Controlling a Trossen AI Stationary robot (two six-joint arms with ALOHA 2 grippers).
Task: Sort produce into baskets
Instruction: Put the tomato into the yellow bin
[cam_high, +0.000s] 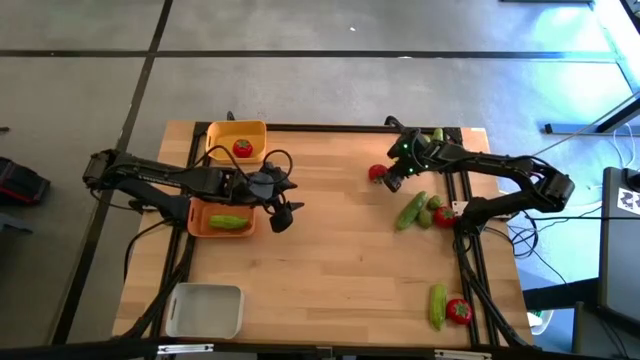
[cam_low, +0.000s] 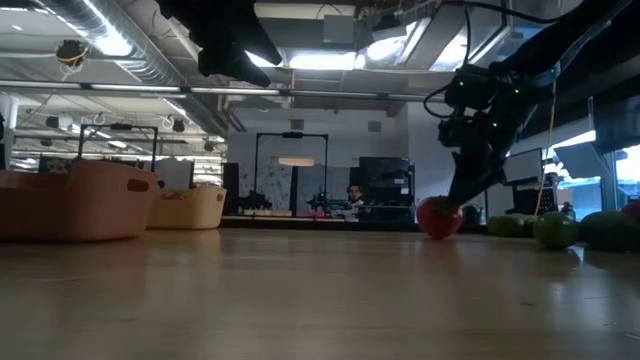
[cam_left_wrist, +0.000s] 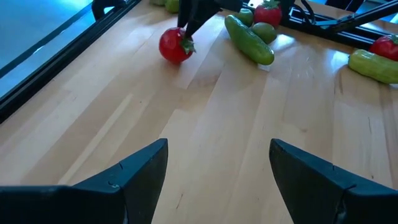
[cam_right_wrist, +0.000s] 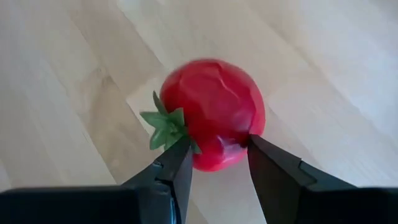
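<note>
Tomato (cam_right_wrist: 214, 112) position governs the coming move: you see it on the bare table (cam_high: 330, 250) at the far right-centre, directly between the fingers (cam_right_wrist: 174, 168) of the right gripper (cam_high: 390, 178). The jaws are clamped on its near lower side, with the green calyx beside one finger. The piece is round, so no long axis constrains the grip. In the low view it appears to rest on the wood, not yet lifted.

Note that the yellow basket (cam_high: 222, 135), which already holds one tomato, lies well to the left, across the table from this gripper. The left gripper (cam_high: 278, 212) hovers just beside the orange basket (cam_high: 200, 224), jaws apart and empty, much nearer both baskets. Expect a release onto the table close by.
</note>
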